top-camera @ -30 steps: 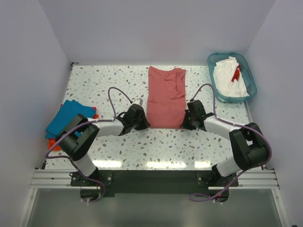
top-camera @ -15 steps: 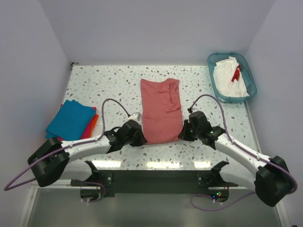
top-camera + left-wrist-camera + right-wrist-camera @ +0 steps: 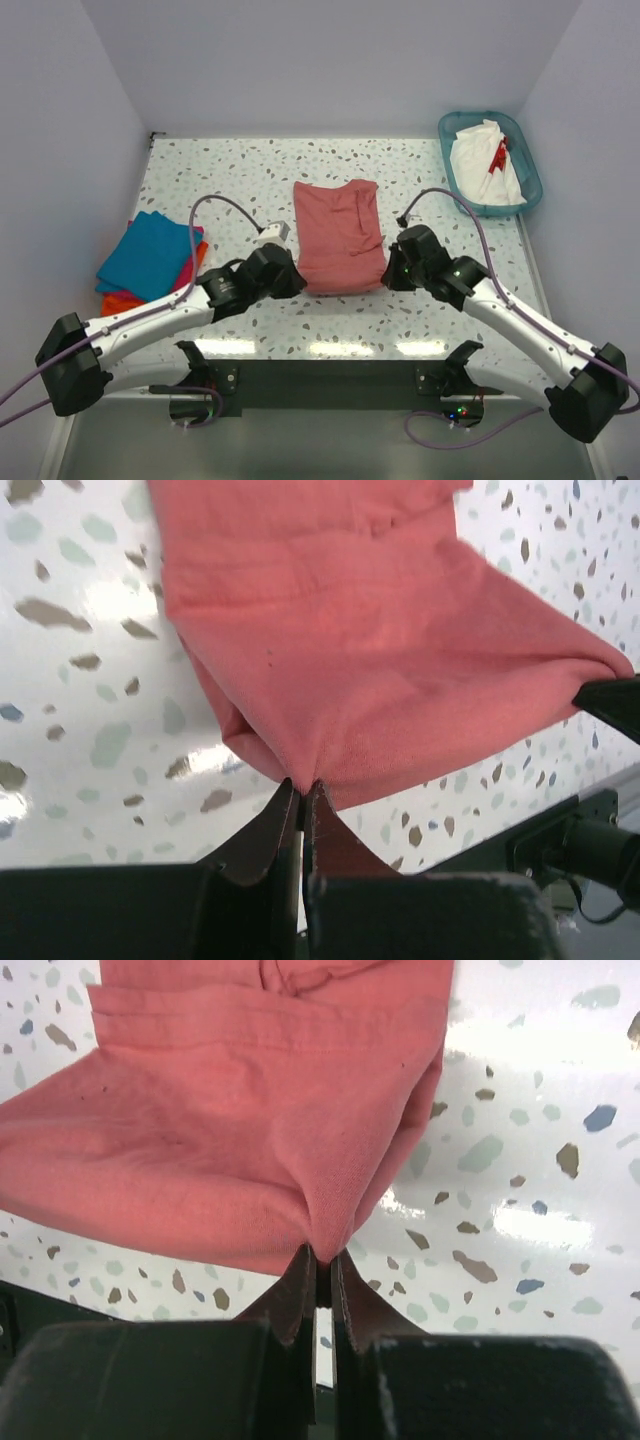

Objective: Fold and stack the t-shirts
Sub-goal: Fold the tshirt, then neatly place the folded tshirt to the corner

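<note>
A salmon-red t-shirt [image 3: 338,232] lies folded lengthwise on the speckled table [image 3: 250,170], its near edge lifted. My left gripper [image 3: 296,283] is shut on the near left corner, and the pinched cloth [image 3: 330,700] bunches at the fingertips [image 3: 303,785]. My right gripper [image 3: 390,272] is shut on the near right corner of the same shirt [image 3: 250,1130], the fabric gathered at its tips [image 3: 325,1253]. At the table's left edge sits a stack of folded t-shirts, teal [image 3: 148,253] on top with orange [image 3: 125,299] under it. A white t-shirt with a red mark [image 3: 484,160] lies in the basket.
The teal plastic basket [image 3: 526,163] stands at the back right corner. The table's near edge and the metal rail [image 3: 330,375] run on the near side of both grippers. White walls close in the left, back and right sides.
Both arms have pulled back toward the near edge, dragging and lifting the shirt's near end. The shirt has slid nearer and looks shorter.
</note>
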You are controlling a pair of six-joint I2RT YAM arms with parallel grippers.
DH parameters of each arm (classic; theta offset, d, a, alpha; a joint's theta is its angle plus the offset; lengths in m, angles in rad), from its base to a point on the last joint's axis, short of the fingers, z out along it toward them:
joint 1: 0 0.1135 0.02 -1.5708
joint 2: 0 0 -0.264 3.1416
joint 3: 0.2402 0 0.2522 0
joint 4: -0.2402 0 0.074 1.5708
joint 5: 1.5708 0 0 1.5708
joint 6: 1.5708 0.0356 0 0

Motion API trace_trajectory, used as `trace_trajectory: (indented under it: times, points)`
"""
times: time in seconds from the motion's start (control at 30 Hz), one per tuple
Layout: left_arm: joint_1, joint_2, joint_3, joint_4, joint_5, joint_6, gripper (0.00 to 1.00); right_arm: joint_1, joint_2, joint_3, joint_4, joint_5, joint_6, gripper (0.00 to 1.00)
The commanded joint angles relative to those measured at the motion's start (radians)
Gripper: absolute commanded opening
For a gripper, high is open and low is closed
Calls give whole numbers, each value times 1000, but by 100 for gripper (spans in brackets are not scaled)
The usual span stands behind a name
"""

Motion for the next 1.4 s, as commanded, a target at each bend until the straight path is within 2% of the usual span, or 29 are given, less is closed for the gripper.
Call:
trace_trajectory:
  times: [0.0, 0.13, 0.27, 0.57, 0.77, 0.9, 0.93, 0.97, 1.0, 1.07, 1.13, 1.17, 1.37]
  points:
    - [109, 43, 88, -1, -11, 106, 0, -30, 82, 116, 6, 70, -72, 0]
    - [204, 117, 180, 51, 24, 161, 0, -123, 206, 230, 81, -39, -107, 0]
    - [265, 213, 277, 111, 70, 189, 0, -203, 340, 343, 129, -85, -126, 0]
    - [428, 505, 524, 172, 179, 232, 0, -339, 631, 575, 178, -197, -121, 0]
    - [555, 762, 685, 221, 283, 223, 0, -416, 907, 817, 181, -284, -104, 0]
    - [615, 938, 829, 274, 380, 241, 0, -444, 1109, 1061, 172, -320, -101, 1]
    - [626, 974, 855, 301, 421, 249, 7, -447, 1149, 1109, 157, -315, -100, 7]
    - [638, 1006, 897, 321, 466, 255, 44, -456, 1189, 1161, 99, -314, -100, 30]
    - [661, 1041, 905, 324, 513, 252, 58, -461, 1255, 1237, 82, -321, -101, 41]
    - [683, 1030, 859, 442, 550, 249, 79, -470, 1275, 1272, 57, -290, -118, 67]
    - [706, 973, 817, 455, 537, 262, 87, -473, 1228, 1241, 77, -257, -135, 80]
    - [713, 927, 802, 452, 523, 276, 88, -473, 1208, 1224, 88, -213, -152, 85]
    - [704, 813, 638, 400, 460, 264, 85, -422, 1043, 1039, 146, -110, -210, 85]
